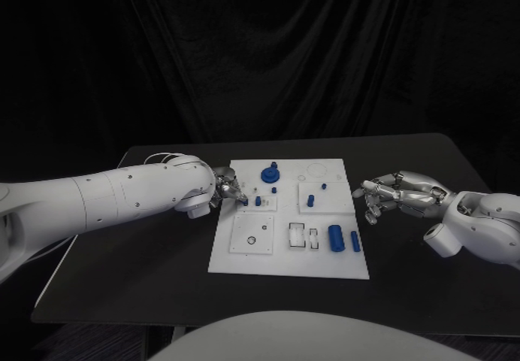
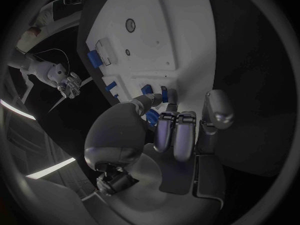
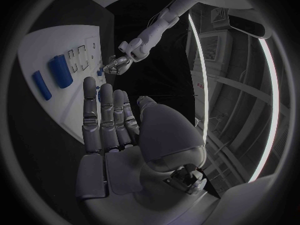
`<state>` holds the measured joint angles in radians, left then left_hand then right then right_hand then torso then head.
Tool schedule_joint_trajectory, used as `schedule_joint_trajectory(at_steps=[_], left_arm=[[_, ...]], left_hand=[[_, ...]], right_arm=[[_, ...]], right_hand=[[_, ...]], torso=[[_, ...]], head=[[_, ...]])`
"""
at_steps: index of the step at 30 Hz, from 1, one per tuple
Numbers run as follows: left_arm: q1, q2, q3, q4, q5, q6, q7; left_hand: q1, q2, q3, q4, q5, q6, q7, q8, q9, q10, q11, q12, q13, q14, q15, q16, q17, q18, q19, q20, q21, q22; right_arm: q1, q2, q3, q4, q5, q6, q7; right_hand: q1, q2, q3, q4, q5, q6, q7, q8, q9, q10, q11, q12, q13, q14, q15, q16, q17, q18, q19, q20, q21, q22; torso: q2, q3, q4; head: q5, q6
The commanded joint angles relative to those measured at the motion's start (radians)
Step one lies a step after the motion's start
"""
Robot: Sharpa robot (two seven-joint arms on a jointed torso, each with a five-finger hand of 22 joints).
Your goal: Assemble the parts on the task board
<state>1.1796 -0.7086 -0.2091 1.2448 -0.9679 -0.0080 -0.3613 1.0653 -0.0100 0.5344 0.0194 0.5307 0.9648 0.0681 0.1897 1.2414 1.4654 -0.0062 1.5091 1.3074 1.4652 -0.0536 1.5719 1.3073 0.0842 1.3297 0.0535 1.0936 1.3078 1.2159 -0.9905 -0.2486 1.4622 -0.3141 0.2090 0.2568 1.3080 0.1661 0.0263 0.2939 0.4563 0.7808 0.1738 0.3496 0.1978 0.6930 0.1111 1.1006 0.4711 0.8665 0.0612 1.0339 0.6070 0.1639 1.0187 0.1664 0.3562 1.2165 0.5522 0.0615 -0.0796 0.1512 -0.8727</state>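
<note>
left hand [image 2: 178, 135] fingers at blue part [image 2: 147, 89], on white task board [image 2: 162, 30]

Black tabletop [image 1: 130, 278] with rounded corners; the white task board [image 1: 291, 265] lies flat at its centre, long sides running away from the robot.

Lab: black-draped table [image 1: 108, 278], task board [image 1: 244, 259]

My head camera is looking steeply down from above at the black table [image 1: 433, 256] and the whole task board [image 1: 291, 259]. My left wrist camera is sitting close behind my left hand [image 2: 172, 135], facing the board. My right wrist camera is looking past my right hand [image 3: 119, 130]; all three are sharing the board.
</note>
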Motion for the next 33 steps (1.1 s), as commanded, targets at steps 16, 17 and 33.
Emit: schedule_joint_trajectory(at_steps=[16,17,33], left_arm=[[-0.006,-0.01,-0.002,0.019,0.005,0.047,0.011],[-0.006,-0.011,-0.002,0.02,0.005,0.048,0.011],[-0.006,-0.005,-0.002,0.014,0.005,0.051,0.047]], left_hand=[[-0.011,-0.002,0.028,-0.022,-0.01,0.018,-0.011,0.004,0.002,0.042,-0.004,-0.009,0.216,0.106,-0.005,-0.001,0.263,0.02,-0.006,0.002,-0.009,0.123],[-0.011,-0.002,0.028,-0.022,-0.01,0.018,-0.011,0.004,0.002,0.042,-0.004,-0.009,0.216,0.106,-0.005,-0.001,0.263,0.02,-0.006,0.002,-0.009,0.123],[0.0,-0.001,0.05,-0.045,-0.021,0.035,-0.014,0.015,0.011,0.037,-0.007,-0.014,0.212,0.106,-0.007,-0.001,0.263,0.021,-0.009,0.0,-0.013,0.123]], right_arm=[[-0.003,0.0,0.001,0.0,0.0,0.014,-0.024],[-0.003,0.0,0.001,0.0,0.0,0.014,-0.024],[-0.003,-0.001,0.001,0.002,0.0,0.015,-0.031]], right_hand=[[-0.005,0.01,-0.003,0.001,-0.005,-0.008,-0.002,0.006,0.0,-0.007,0.001,0.006,-0.002,-0.005,0.002,0.004,-0.001,0.016,-0.008,0.003,0.003,0.001],[-0.005,0.01,-0.003,0.001,-0.005,-0.008,-0.002,0.006,0.0,-0.007,0.001,0.006,-0.002,-0.005,0.002,0.004,-0.001,0.016,-0.008,0.003,0.003,0.001],[-0.006,0.01,-0.004,0.001,-0.007,-0.008,-0.001,0.007,0.0,-0.008,0.002,0.006,-0.002,-0.006,0.003,0.004,-0.002,0.016,-0.009,0.004,0.003,0.001]], torso=[[0.0,0.0001,-0.0001],[0.001,0.0001,-0.0001],[0.0,0.0003,0.0]], head=[[-0.001,0.0],[-0.001,0.0],[0.0,0.0]])
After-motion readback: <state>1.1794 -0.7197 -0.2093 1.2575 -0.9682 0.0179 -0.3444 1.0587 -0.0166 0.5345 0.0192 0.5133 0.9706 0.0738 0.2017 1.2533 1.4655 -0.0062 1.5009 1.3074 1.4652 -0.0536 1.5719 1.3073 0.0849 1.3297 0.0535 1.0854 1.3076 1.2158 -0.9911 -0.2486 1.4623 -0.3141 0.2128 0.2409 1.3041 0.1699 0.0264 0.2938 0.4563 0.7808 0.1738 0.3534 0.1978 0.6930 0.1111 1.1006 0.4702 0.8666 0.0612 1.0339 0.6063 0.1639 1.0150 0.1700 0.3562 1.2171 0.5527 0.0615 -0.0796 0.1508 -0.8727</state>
